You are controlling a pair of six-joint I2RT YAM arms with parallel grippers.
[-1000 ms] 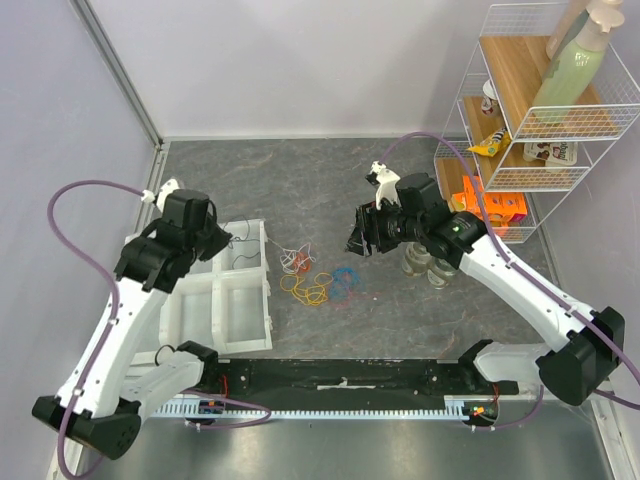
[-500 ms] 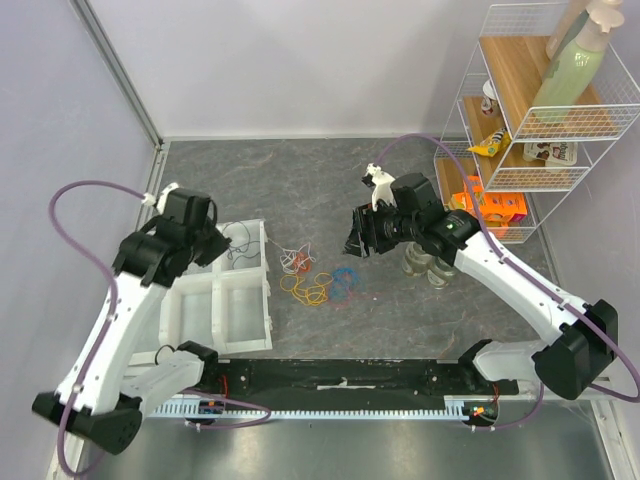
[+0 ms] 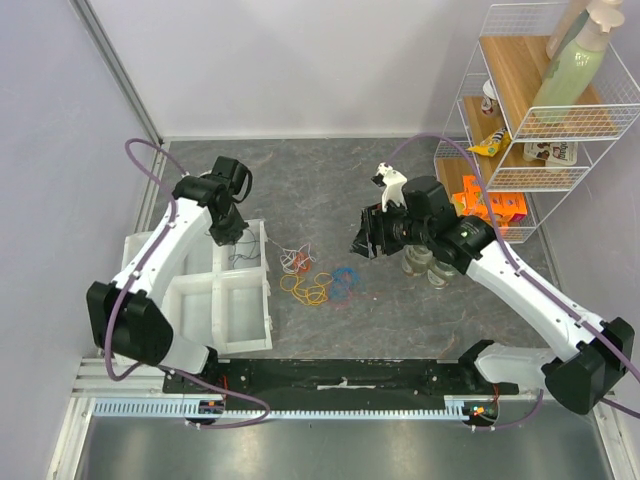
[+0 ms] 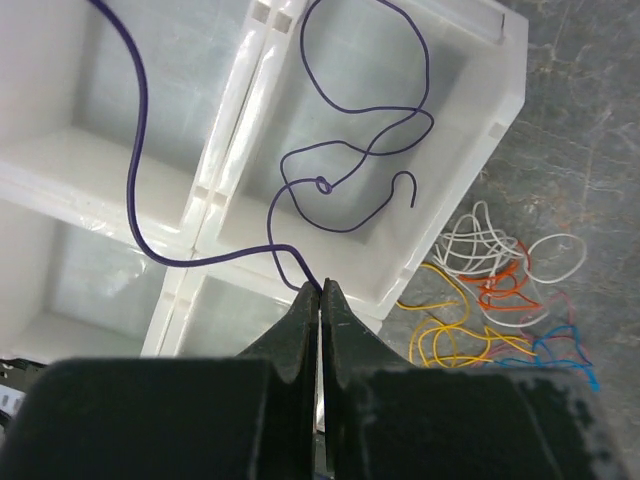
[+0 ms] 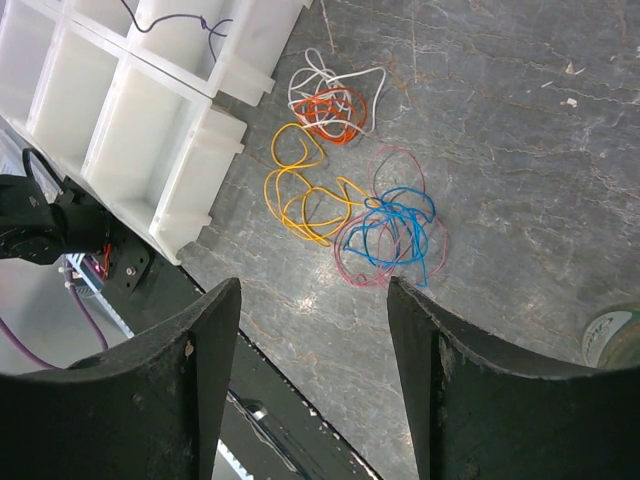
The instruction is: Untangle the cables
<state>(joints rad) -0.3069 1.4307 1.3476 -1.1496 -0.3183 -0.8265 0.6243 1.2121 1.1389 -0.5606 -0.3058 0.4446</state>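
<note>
- Two arms are over the grey table (image 3: 320,180), one on each side of the pile of cables
- The left gripper (image 4: 320,292) has its two fingers pressed together on one dark purple cable (image 4: 133,170), pinched right at the tips
- That dark cable trails off across a divider of the white tray (image 4: 505,95), and dark curls of wire lie over the tray compartment nearest the pile; I cannot tell whether they are the same strand
- Four tray compartments show in the left wrist view
- From above, the left gripper (image 3: 228,228) sits over the far end of the tray (image 3: 268,300)
- The right gripper (image 5: 315,370) has its two fingers spread wide apart with nothing between them, hanging above the pile and not touching it
- In the top view the right gripper (image 3: 365,235) is just right of the pile
- The rest of the cables lie on the table just beside the tray's right edge, in five colours:
- one white bunch (image 5: 340,80), farthest from the arm bases
- one red-orange bunch (image 5: 335,112), laced into the white
- one yellow bunch (image 5: 290,172), beside the tray's wall
- one blue bunch (image 5: 395,225), to the right of the yellow and touching it
- thin pink loops (image 5: 400,150) overlapping the blue
- One wire shelf (image 3: 540,130) stands at the table's right side, with one pale green bottle (image 3: 570,70) on its top board
</note>
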